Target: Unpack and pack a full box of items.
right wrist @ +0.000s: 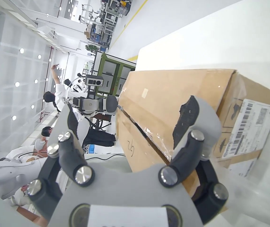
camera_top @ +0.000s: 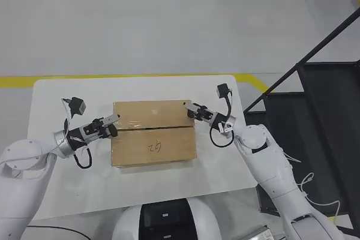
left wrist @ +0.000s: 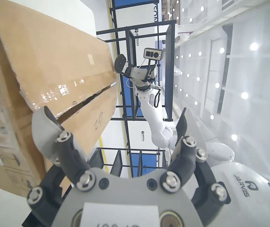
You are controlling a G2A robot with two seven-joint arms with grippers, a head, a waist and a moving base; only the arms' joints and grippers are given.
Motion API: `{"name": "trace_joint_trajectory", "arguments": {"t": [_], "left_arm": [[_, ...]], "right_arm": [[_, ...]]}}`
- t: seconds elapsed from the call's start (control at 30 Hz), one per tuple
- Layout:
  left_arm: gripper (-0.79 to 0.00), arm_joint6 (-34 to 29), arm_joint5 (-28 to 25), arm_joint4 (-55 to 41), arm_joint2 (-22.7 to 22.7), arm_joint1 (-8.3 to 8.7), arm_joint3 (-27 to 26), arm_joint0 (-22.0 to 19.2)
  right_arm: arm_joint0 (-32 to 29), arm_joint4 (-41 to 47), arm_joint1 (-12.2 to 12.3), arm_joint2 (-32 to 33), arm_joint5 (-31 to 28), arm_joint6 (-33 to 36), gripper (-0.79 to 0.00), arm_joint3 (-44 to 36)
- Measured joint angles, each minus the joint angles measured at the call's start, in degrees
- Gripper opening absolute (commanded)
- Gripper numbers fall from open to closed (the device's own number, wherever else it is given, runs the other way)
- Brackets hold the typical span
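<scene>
Closed box [camera_top: 153, 132] is seen mid-frame.
Judged stiff, heavy; best gripped at flap ends, where both jaws are spread open.

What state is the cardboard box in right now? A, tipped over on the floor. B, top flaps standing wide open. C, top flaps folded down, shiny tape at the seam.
C: the cardboard box sits on the table with its flaps down and glossy tape along the seam.

The right claw [right wrist: 129, 107] stands spread wide at one end of the taped cardboard box [right wrist: 172, 88].
</scene>
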Motion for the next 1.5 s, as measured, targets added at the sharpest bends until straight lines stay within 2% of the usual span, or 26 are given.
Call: {"name": "trace_joint_trajectory", "arguments": {"t": [0.33, 0.53, 0.77, 0.93, 1.1, 1.27, 1.5], "left_arm": [[0.0, -0.46, 3.48, 3.61, 3.46, -0.47, 2.97, -3.56], [0.0, -0.42, 6.62, 7.29, 4.35, -0.45, 1.96, -4.84], [0.0, -0.45, 6.6, 7.32, 4.34, -0.44, 1.96, -4.83], [0.0, -0.44, 6.6, 7.32, 4.34, -0.44, 1.96, -4.83], [0.0, -0.44, 6.6, 7.32, 4.34, -0.44, 1.96, -4.83], [0.0, -0.44, 6.6, 7.32, 4.34, -0.44, 1.96, -4.83], [0.0, -0.44, 6.6, 7.32, 4.34, -0.44, 1.96, -4.83]], "right_arm": [[-1.6, 0.6, 0.54, 2.22, 0.94, -0.44, 0.0, -2.71], [-4.16, 3.41, 1.06, 5.5, 2.74, -1.42, 0.0, -7.12], [-10.95, 9.77, 1.74, 10.48, 9.15, -2.47, 0.0, -13.88], [-17.23, 8.85, 2.38, 12.39, 14.21, -0.25, 0.0, -16.78], [-19.97, 11.04, 2.53, 12.36, 16.22, 1.68, 0.0, -14.82], [-22.43, 12.44, 2.97, 12.43, 18.97, 6.84, 0.0, -13.39], [-20.61, 14.12, 2.44, 10.86, 19.14, 1.16, 0.0, -5.13]]}}
